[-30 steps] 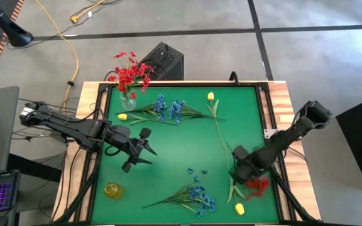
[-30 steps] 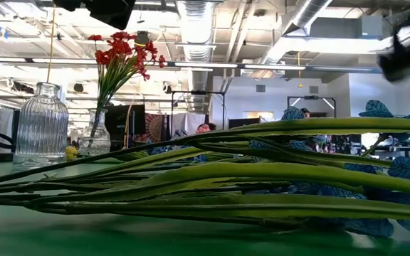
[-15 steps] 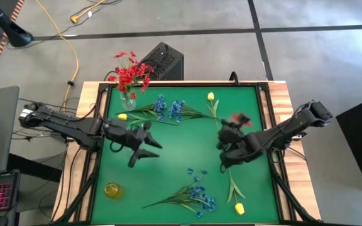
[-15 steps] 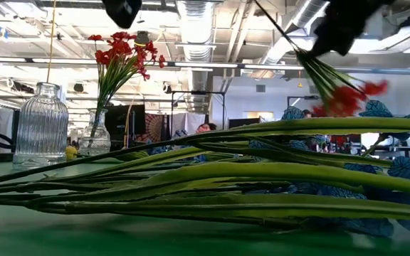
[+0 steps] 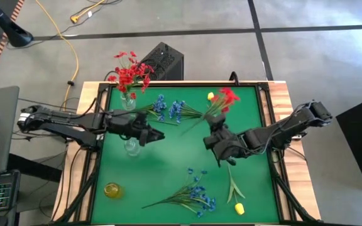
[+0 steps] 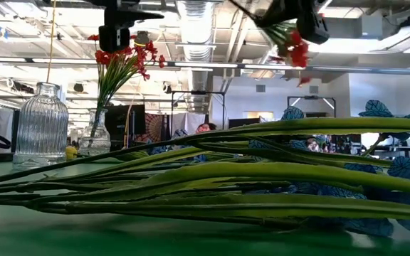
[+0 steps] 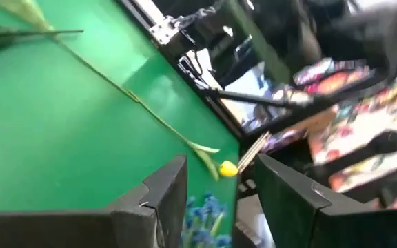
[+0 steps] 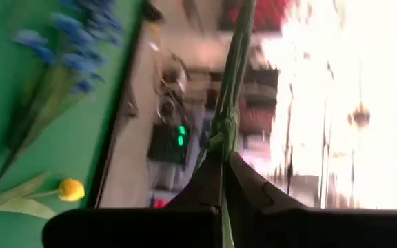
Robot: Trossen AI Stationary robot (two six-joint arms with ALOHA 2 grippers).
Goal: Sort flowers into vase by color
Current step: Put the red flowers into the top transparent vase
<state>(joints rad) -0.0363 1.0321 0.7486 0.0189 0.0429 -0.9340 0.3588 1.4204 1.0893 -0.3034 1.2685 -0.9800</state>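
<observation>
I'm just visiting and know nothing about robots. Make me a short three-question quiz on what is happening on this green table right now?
1. True or false: the right gripper is shut on a red flower stem.
2. What colour are the flowers already standing in the vase at the table's far left corner? A) blue B) red C) yellow
3. Fill in: the left gripper is ____ and holds nothing.

Key
1. True. The right wrist view shows the green stem pinched between its fingers.
2. B, red.
3. Open. It hangs over the mat near an empty glass vase.
</observation>
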